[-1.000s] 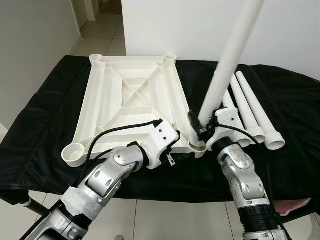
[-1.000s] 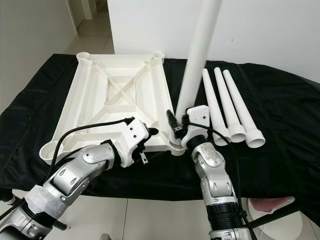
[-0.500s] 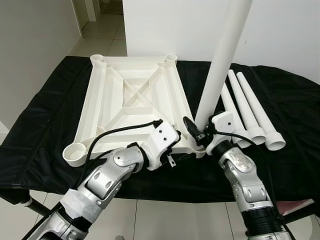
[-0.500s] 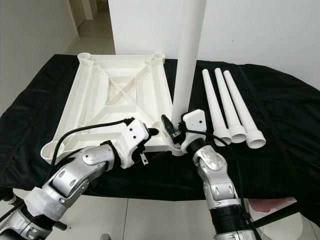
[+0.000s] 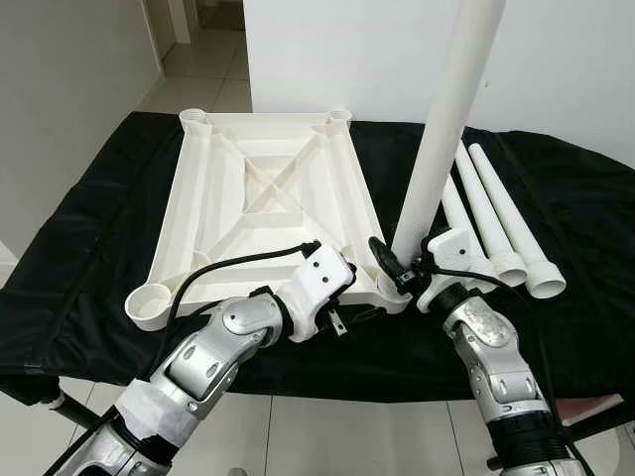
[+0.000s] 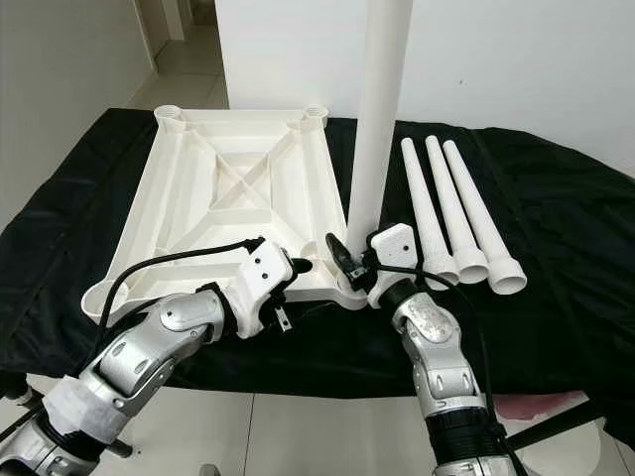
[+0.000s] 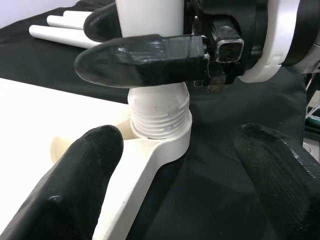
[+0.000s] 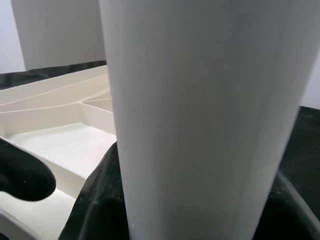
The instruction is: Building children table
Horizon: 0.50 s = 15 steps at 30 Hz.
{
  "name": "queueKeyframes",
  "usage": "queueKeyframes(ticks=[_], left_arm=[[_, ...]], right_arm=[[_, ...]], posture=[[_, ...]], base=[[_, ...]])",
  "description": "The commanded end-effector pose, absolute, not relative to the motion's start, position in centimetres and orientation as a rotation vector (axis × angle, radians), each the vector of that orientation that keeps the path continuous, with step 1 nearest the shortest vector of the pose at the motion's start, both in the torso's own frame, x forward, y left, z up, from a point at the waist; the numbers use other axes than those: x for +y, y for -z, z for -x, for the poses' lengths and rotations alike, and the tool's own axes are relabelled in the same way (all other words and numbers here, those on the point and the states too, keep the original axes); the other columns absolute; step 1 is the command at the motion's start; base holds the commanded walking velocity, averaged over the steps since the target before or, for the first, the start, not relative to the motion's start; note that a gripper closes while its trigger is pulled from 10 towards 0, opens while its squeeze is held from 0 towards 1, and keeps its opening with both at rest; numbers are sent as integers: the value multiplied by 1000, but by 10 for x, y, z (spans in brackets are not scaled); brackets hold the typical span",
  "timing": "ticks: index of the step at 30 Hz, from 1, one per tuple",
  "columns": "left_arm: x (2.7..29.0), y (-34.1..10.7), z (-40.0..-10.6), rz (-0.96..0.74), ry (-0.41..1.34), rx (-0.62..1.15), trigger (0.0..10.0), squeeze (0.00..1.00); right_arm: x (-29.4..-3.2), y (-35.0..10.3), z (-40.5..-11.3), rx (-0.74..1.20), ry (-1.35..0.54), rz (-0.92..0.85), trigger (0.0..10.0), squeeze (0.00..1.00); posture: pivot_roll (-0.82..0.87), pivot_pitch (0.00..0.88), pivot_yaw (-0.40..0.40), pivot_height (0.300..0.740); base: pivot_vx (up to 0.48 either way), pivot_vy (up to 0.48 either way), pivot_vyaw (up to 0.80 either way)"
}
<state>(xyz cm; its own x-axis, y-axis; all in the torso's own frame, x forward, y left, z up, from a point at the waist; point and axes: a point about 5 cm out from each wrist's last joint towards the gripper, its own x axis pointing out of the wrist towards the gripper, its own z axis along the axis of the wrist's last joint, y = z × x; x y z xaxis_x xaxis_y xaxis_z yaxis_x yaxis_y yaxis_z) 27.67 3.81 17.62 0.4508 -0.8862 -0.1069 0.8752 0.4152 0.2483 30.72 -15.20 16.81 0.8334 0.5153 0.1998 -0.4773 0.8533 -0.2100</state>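
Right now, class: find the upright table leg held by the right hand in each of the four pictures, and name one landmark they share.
Left eye view: upright table leg, right of centre, rising from the tabletop's near right corner.
Right eye view: centre, same corner.
Left wrist view: top centre, threaded end in the corner socket.
Right wrist view: close up, centre.
Shared landmark: the white upturned tabletop.

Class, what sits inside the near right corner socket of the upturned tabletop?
The threaded end of the upright leg, held by the right gripper, sits in the socket. How deep it goes is hidden by the socket.
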Motion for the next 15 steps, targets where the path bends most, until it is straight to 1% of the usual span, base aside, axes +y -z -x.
queueKeyframes(ticks=[1, 9, 10, 15], left_arm=[[39, -173, -272, -294, 1179, -17, 10000, 0], [40, -173, -271, -293, 1180, -12, 10000, 0], [40, -173, -271, -295, 1180, -12, 10000, 0], [41, -174, -271, -295, 1177, -10, 10000, 0]], right_arm=[[-157, -144, -304, -145, -532, 129, 10000, 0], [-162, -136, -315, -87, -455, 52, 10000, 0], [-163, -134, -318, -64, -430, 11, 10000, 0], [-164, -132, -319, -44, -410, -18, 10000, 0]], posture=[[64, 100, 8, 740], [68, 104, 9, 740], [68, 104, 9, 740], [71, 111, 7, 740]], base=[[0, 0, 0], [0, 0, 0], [0, 0, 0], [0, 0, 0]])
